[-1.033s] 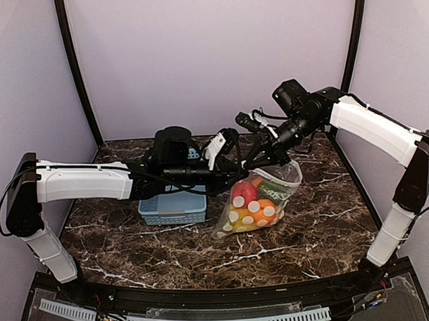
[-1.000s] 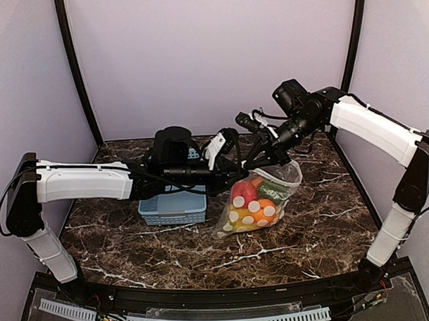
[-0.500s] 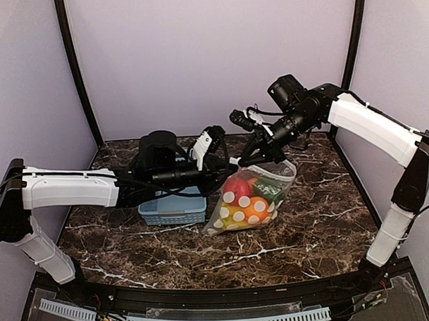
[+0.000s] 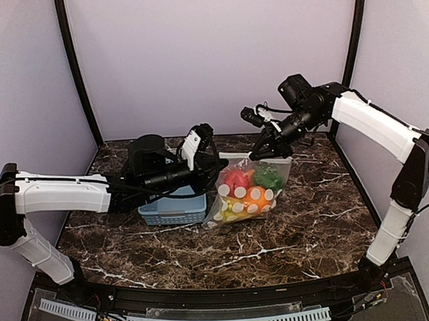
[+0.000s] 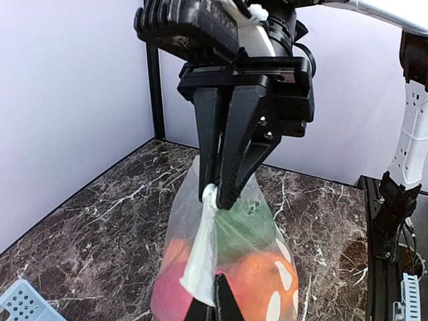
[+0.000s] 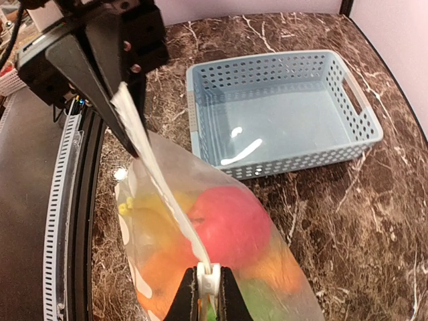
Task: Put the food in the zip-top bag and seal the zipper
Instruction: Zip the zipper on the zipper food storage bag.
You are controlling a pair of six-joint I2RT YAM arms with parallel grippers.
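Between the two pincers the zipper (image 6: 157, 177) runs as one flat, taut band, and that is the change. A second ago the pincers sat close together, with the mouth of the bag (image 4: 234, 205) slack between them. Since then the left arm has drawn back toward its own side, stretching the mouth out and carrying the bag along with it.

The left pincer (image 5: 208, 304) is clamped on one end of the band, its fingertips pressed together over the plastic. The right pincer (image 6: 207, 286) is clamped the same way further along the band, facing the left one. Below both pincers hangs the bag, and its lower end seems to rest on the table (image 4: 308, 224). The food (image 4: 252, 196) sits inside, bunched under the band, with red, orange, yellow and green pieces showing through the dotted plastic. Behind the left pincer, under its arm, stands the basket (image 4: 173, 214), and no food shows in it.

I judge the filling done and only the seal left. Pulling the mouth straight lays its two lips against each other, which a press-seal needs before it can be pinched shut. Whether any stretch has already closed cannot be told. The next move probably calls for one pincer to hold its end fast while the other squeezes along the band. Too hard a pull could slip the plastic out of a grip.
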